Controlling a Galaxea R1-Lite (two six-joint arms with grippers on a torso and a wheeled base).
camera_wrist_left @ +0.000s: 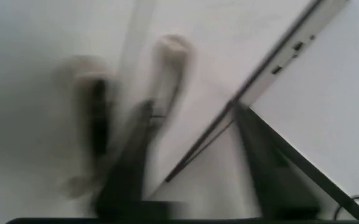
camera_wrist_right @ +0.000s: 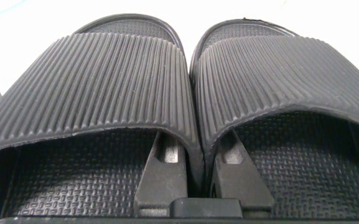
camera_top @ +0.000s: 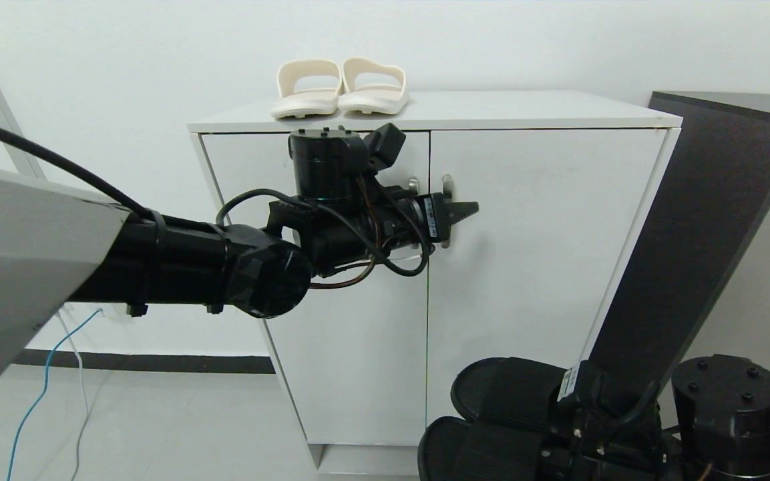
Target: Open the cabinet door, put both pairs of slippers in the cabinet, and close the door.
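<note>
I'm looking at the left arm lying stretched out level across the front of the cabinet (camera_top: 545,110), wrist bent so the left gripper (camera_top: 457,212) is pointing sideways and overlapping the handle (camera_top: 447,184) of the right door (camera_top: 525,267). It is not yet gripping that handle; the wrist picture is smeared. Both doors are sitting flush and closed. The cream slippers (camera_top: 340,88) are resting side by side on the cabinet's top, toward its left end. Low on my right, near the foot of the cabinet, the right gripper (camera_wrist_right: 198,155) is clamping the black slippers (camera_wrist_right: 123,81) together, one of its fingers (camera_wrist_right: 160,171) sitting inside each slipper and pinching their adjoining walls.
</note>
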